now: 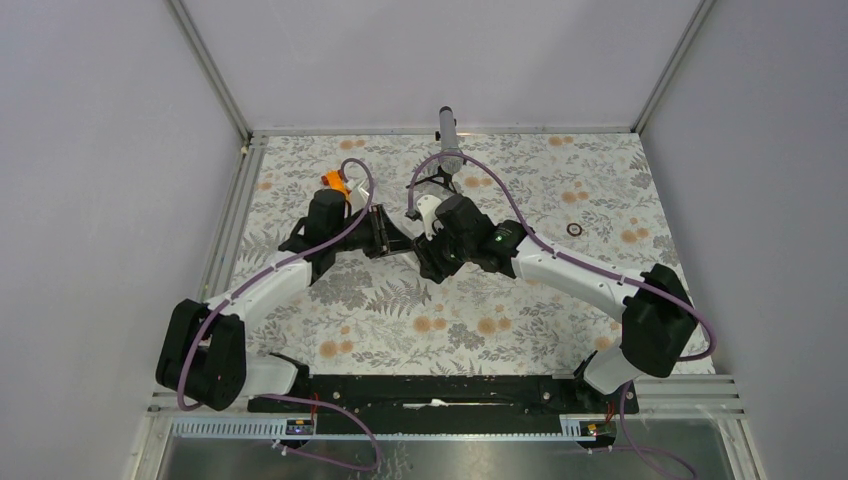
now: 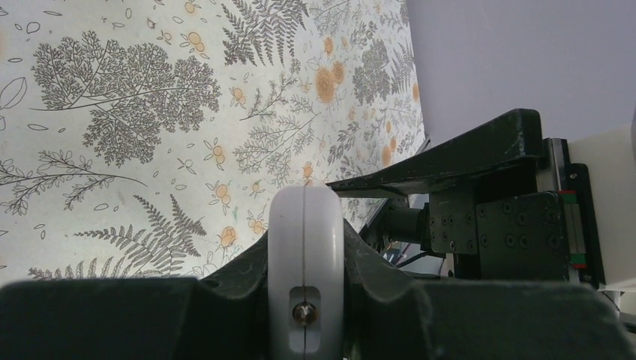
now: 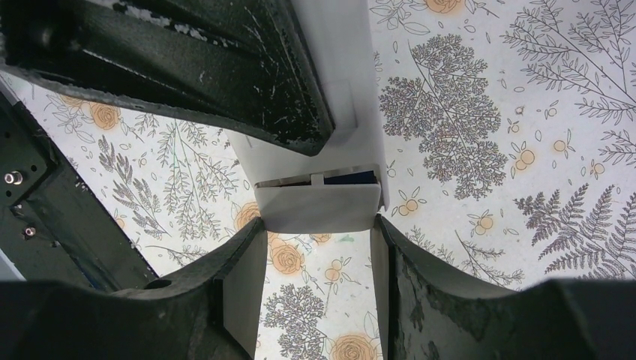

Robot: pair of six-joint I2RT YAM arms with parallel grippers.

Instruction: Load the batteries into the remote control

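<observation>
Remote control (image 2: 304, 217) is off the surface, held in the air over the middle of the floral tabletop (image 1: 400, 315), where the two arms meet.

Left wrist view:
- Left gripper (image 2: 304, 253) is clamped on the remote.
- The white body sits edge-on between the two black fingers, its rounded end pointing away from the camera.
- A seam runs down its middle and a small screw sits low on the near part.
- Fingers press on both flanks, with no gap to see.
- The right arm's black gripper body (image 2: 517, 225) is close by on the right.

Right wrist view:
- The remote's white body (image 3: 341, 90) runs away from the camera.
- One black finger (image 3: 187, 67) of the left gripper lies across it.
- At the near end a flat white battery cover (image 3: 319, 206) tilts out from the body, with a small tab on its far edge at the opening.
- Right gripper (image 3: 319, 251) is closed on this cover, one fingertip (image 3: 251, 247) against each side edge near the lower corners.
- A dark blue strip (image 3: 349, 178) shows in the slot between cover and body. Too little of it is visible to say whether it is a battery.

Top view:
- An orange piece (image 1: 335, 182) lies just beyond the left arm's wrist, partly hidden by it.
- A small dark ring (image 1: 575, 228) lies flat on the tabletop to the right, well apart from both grippers.
- A grey post (image 1: 447, 125) stands at the far edge, behind the right wrist.
</observation>
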